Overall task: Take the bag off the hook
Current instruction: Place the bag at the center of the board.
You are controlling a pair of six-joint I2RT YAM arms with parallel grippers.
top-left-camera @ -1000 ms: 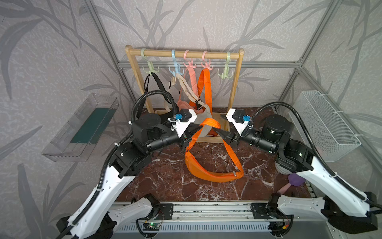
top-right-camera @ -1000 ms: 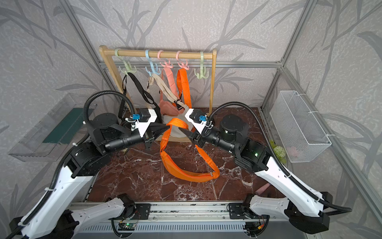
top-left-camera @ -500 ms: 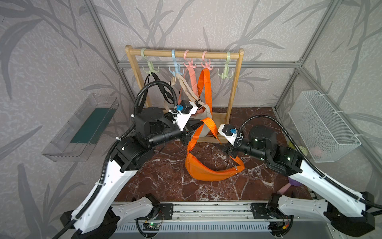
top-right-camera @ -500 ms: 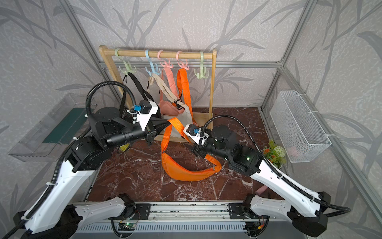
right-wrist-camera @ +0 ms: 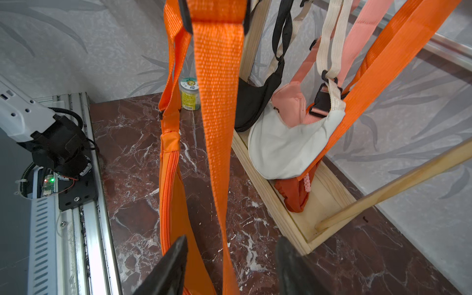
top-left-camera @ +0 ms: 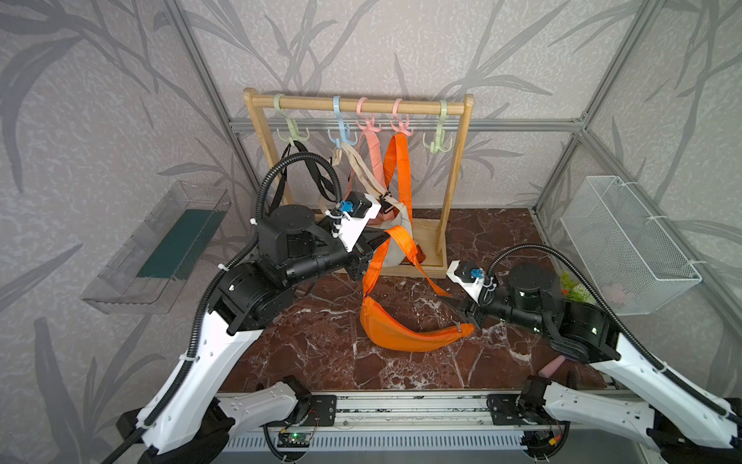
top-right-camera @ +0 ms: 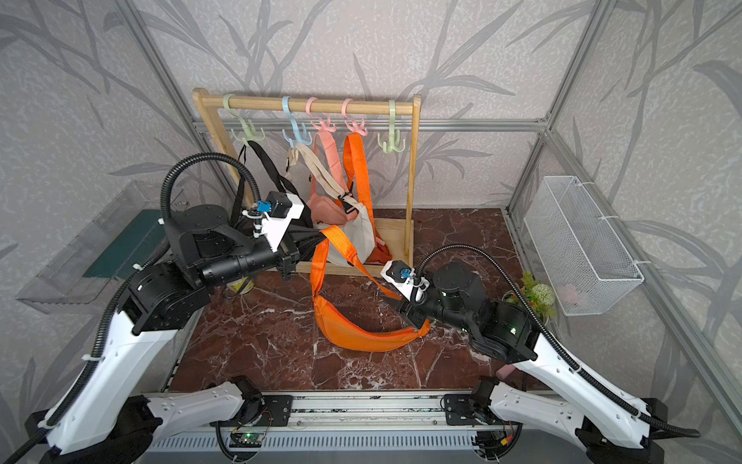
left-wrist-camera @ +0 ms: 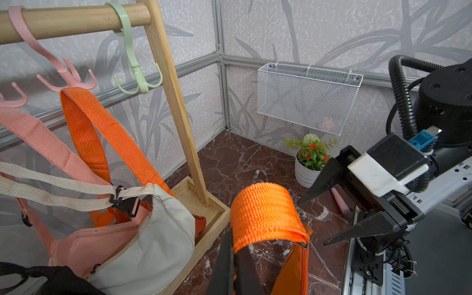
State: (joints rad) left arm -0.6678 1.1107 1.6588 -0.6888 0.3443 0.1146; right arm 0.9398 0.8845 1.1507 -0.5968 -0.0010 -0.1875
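The orange bag [top-left-camera: 401, 335] is off its hook. Its body hangs curved above the counter [top-left-camera: 321, 353] near the middle, in front of the wooden rack [top-left-camera: 453, 180] that stands along the back edge. Its strap [left-wrist-camera: 265, 217] rises from both ends of the body to a peak above the counter.

The left tool [top-left-camera: 379, 243] is closed, and the top of the strap loop is folded over its fingertips and caught there, so the strap hangs in two bands below it.

The right tool [right-wrist-camera: 231, 238] sits low at the end of the bag nearer the counter's right edge. Its jaws stand clearly apart. In the right wrist view one band of the strap runs down between them, and neither jaw presses on it.

On the rack, another orange strap [top-left-camera: 397, 168] hangs from a pink hook [top-left-camera: 401, 126] and leads down to a darker orange bag [right-wrist-camera: 293, 194] in the rack's base. A pink bag [left-wrist-camera: 102, 237], a pale bag [left-wrist-camera: 158, 229] and a black bag [right-wrist-camera: 255, 102] hang beside it.

A potted plant [left-wrist-camera: 311, 153] stands near the back right corner, below a white wire basket [top-left-camera: 626, 241] on the side wall.
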